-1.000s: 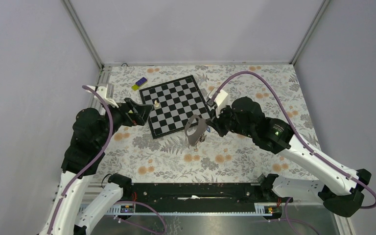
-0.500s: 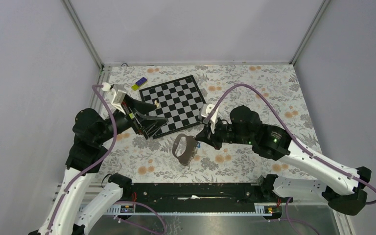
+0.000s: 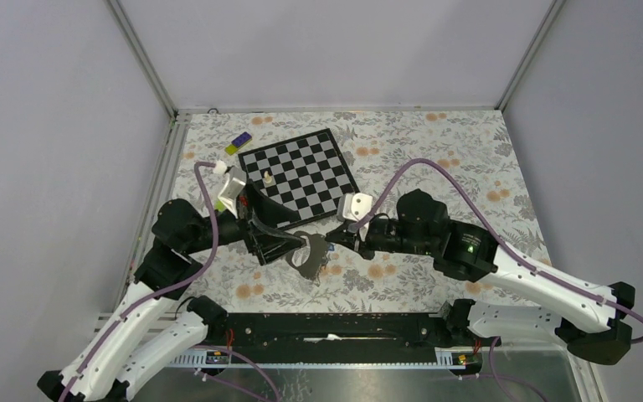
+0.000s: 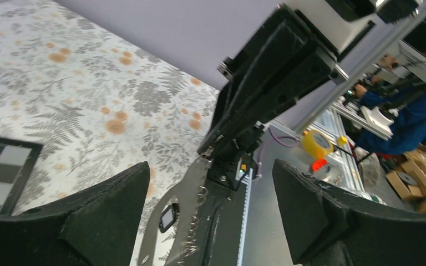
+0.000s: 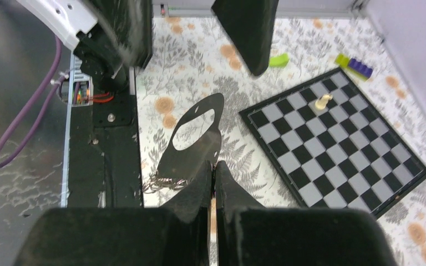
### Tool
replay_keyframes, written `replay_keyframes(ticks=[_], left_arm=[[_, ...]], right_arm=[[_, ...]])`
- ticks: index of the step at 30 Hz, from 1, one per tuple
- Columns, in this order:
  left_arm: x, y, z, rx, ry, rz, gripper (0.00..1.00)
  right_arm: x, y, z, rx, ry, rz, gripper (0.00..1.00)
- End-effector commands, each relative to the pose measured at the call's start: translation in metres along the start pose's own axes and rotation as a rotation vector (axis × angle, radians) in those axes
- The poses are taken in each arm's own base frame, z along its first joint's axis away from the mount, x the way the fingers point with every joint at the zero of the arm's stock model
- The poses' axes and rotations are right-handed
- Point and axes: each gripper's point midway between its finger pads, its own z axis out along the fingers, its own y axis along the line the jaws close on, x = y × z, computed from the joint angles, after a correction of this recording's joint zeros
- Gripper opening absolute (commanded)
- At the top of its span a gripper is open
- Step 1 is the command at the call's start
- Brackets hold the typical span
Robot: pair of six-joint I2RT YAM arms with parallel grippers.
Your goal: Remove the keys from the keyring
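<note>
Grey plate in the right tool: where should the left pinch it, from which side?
Pinch the free rounded end of the grey plate, past the oval hole, from opposite the right tool. It is thin and flat, so clamp across its faces.

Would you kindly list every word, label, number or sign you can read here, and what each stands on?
None can be read.
The small tag on the grey flat piece: pale label, too small and blurred to read.
The chessboard: no letters or numbers visible.
</note>
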Motion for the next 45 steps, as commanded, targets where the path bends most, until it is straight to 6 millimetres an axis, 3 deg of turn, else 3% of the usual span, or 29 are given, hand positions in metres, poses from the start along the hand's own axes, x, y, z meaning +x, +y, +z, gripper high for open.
replay_keyframes(ticks=[1, 10, 18, 26, 34, 45], left_arm=[[-0.010, -0.024, 0.012, 0.109, -0.028, 0.055, 0.86], [-0.004, -0.026, 0.020, 0.067, -0.062, 0.063, 0.84], [0.006, -0.037, 0.034, 0.086, -0.035, 0.057, 0.79], [0.017, -0.047, 0.052, 0.112, 0.014, 0.056, 0.58], [0.022, -0.048, 0.058, 0.096, 0.028, 0.054, 0.33], [0.017, -0.042, 0.055, 0.039, 0.040, 0.079, 0.28]], right_arm=[[-0.056, -0.009, -0.011, 0.040, -0.206, -0.100, 0.00], [-0.051, 0.015, -0.024, -0.075, -0.206, -0.103, 0.00], [-0.059, 0.025, -0.045, -0.091, -0.278, -0.090, 0.00], [-0.062, 0.009, -0.047, 0.004, -0.301, -0.072, 0.00], [-0.052, 0.002, -0.043, 0.043, -0.267, -0.075, 0.00], [-0.039, -0.007, -0.045, 0.100, -0.218, -0.087, 0.00]])
